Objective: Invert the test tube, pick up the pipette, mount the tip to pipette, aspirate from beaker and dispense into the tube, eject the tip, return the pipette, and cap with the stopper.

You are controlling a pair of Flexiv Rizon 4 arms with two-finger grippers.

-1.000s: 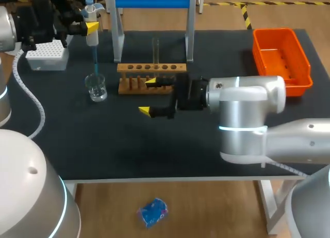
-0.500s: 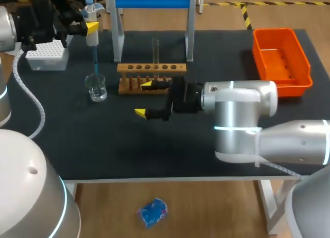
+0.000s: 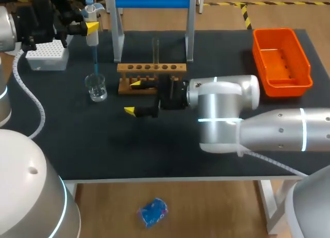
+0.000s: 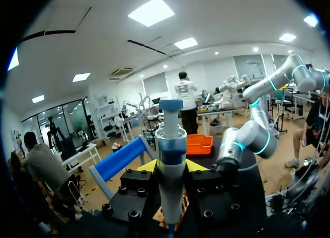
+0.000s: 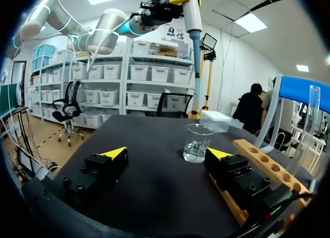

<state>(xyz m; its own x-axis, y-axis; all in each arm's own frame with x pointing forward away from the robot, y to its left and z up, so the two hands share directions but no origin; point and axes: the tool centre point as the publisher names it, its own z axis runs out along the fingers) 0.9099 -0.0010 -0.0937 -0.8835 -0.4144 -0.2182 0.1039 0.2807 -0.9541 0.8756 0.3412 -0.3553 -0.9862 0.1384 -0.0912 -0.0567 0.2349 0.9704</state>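
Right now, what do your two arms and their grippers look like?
My left arm and right arm are fat silver-grey tubes with glowing pale-blue rings. A white cable trails along the left one. The left gripper and right gripper are black with two yellow-tipped fingers each.

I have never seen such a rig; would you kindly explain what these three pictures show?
It is a two-armed robot at a black table. One picture looks down from above; the other two come from cameras on the wrists. The left gripper holds a white pipette with a blue tip above a clear glass beaker. The right gripper is open and empty, beside a wooden rack with a glass test tube standing in it. A white tip box and an orange plastic tray lie there too.
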